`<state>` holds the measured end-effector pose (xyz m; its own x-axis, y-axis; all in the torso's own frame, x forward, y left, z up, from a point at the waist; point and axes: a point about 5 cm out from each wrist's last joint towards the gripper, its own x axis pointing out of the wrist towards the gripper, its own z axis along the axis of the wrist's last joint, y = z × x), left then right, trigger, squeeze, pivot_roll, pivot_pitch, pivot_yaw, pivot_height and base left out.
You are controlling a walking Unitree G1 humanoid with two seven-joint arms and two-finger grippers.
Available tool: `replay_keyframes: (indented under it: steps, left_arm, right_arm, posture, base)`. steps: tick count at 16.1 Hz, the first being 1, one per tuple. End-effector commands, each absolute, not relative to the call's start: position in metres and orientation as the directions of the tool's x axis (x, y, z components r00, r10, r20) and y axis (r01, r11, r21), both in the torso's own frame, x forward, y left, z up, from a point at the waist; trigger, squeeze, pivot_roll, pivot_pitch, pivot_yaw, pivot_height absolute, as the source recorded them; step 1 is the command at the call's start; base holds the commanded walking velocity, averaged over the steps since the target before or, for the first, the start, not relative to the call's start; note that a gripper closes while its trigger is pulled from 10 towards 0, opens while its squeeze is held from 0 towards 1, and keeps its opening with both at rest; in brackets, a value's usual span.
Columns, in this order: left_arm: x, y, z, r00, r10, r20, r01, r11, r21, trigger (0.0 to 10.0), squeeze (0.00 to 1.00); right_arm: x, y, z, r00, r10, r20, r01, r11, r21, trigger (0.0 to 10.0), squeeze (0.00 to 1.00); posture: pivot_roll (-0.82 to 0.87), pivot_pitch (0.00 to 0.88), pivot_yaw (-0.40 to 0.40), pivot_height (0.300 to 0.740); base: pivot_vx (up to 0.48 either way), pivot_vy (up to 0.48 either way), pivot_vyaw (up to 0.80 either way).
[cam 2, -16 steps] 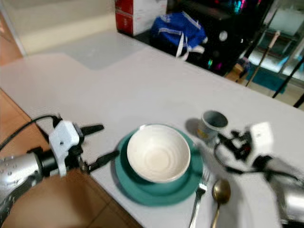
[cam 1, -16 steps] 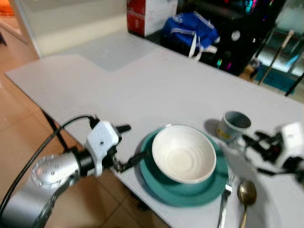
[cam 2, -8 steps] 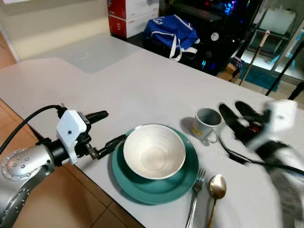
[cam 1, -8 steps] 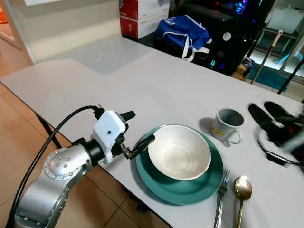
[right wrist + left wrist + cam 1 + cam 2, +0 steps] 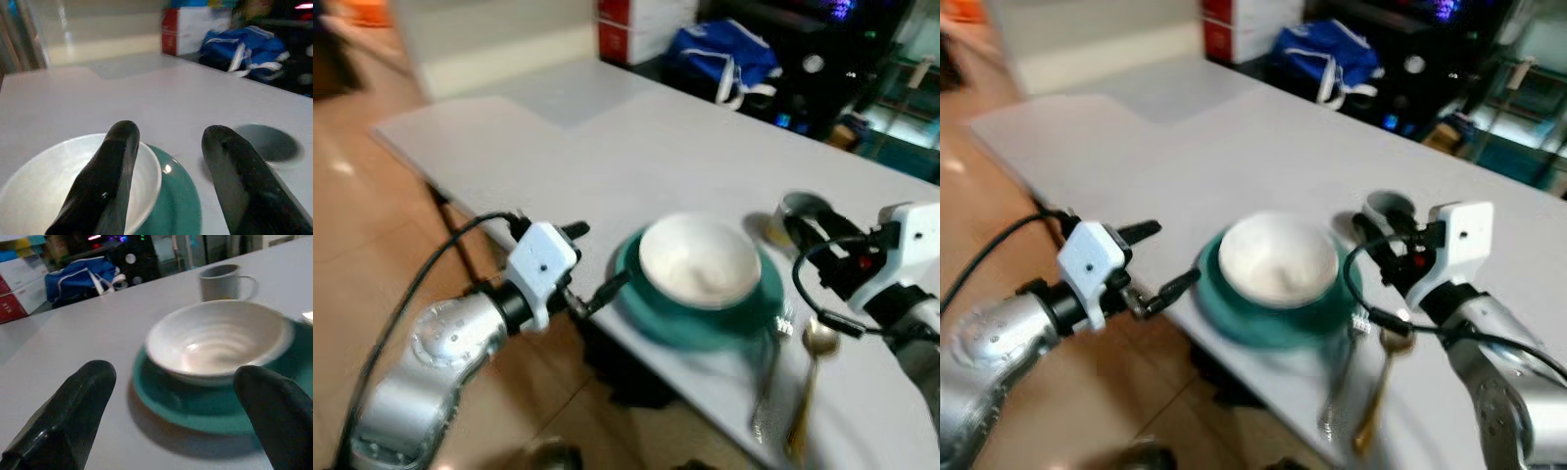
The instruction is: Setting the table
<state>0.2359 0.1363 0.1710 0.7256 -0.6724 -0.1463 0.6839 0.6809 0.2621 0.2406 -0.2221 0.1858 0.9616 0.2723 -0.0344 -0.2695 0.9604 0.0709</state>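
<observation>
Lying beside the plate (image 5: 1273, 318), the spoon (image 5: 1376, 397) points its handle toward the table edge

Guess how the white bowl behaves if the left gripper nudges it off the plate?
The bowl looks like glazed ceramic: probably rigid, fairly heavy and breakable. It sits loose on the teal plate, so a push from the left gripper would likely slide it. Its wide, low shape suggests tipping is unlikely.

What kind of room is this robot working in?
Probably a dining area in a home: a long white table carries one place setting, a white bowl on a teal plate. A blue bag and boxes sit beyond.
</observation>
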Motion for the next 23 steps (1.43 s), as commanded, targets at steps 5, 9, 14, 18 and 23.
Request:
replay_keyframes:
  steps: [5,9,14,18,23]
  left_arm:
    - [0.264,0.151,0.186,0.867,-0.494,-0.064,0.484,0.805,0.343,10.0,0.00]
    - [0.270,0.155,0.186,0.895,-0.443,-0.052,0.429,0.821,0.376,10.0,0.00]
    - [0.263,0.151,0.173,0.883,-0.459,-0.095,0.462,0.815,0.349,10.0,0.00]
    - [0.250,0.153,0.157,0.864,-0.483,-0.144,0.501,0.788,0.358,10.0,0.00]
    - [0.265,0.151,0.161,0.924,-0.373,-0.083,0.376,0.849,0.370,10.0,0.00]
  right_arm:
    - [0.248,-0.221,0.173,0.991,0.087,-0.097,-0.079,0.994,0.078,10.0,0.00]
    - [0.255,-0.207,0.159,0.979,0.108,-0.174,-0.106,0.994,0.019,10.0,0.00]
    - [0.272,-0.187,0.128,0.948,0.118,-0.295,-0.144,0.987,-0.067,10.0,0.00]
    - [0.296,-0.182,0.122,0.955,0.052,-0.291,-0.068,0.997,-0.045,10.0,1.00]
    - [0.280,-0.176,0.124,0.973,0.050,-0.227,-0.042,0.998,0.040,10.0,0.00]
  posture:
    - [-0.06,0.000,-0.049,0.740]
    - [-0.06,0.000,-0.045,0.740]
    - [-0.05,0.000,-0.053,0.740]
    - [-0.03,0.000,-0.068,0.740]
    - [-0.04,0.000,-0.053,0.740]
  base:
    - [0.000,0.335,-0.28]
    - [0.000,0.240,-0.40]
    - [0.000,0.000,0.00]
    - [0.000,0.000,0.00]
    - [0.102,0.000,-0.32]
